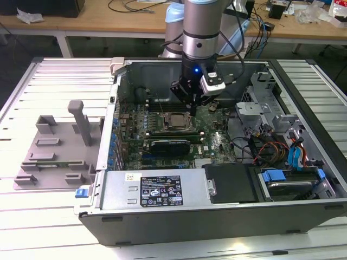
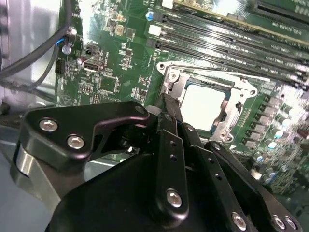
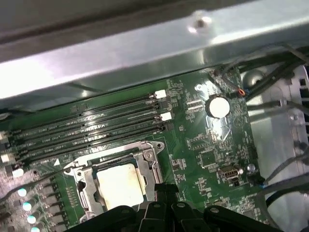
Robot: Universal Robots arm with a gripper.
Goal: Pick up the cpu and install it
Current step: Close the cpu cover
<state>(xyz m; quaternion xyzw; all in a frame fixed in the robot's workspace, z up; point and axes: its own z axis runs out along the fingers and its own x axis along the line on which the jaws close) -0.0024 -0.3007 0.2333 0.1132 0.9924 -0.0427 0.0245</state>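
The cpu point(image 1: 177, 120), a flat square chip with a pale shiny top, lies inside the metal-framed socket point(image 1: 161, 128) on the green motherboard within the open computer case. Both wrist views show the cpu point(image 2: 203, 104) point(image 3: 120, 186) seated in the socket frame point(image 2: 240, 90) point(image 3: 81, 180). My gripper point(image 1: 194, 106) hangs just above the board beside the socket, toward the exterior view's right. Its black fingers point(image 2: 170, 112) point(image 3: 164, 189) are shut together with nothing between them, their tips close to the socket's edge.
A grey plastic fixture tray point(image 1: 54, 149) sits on the slatted table at the exterior view's left. Memory slots point(image 3: 91, 128) run behind the socket. Cables point(image 1: 265, 149), drive bays and a silver-grey power supply point(image 1: 162, 189) crowd the case, whose metal walls point(image 1: 114, 114) surround the board.
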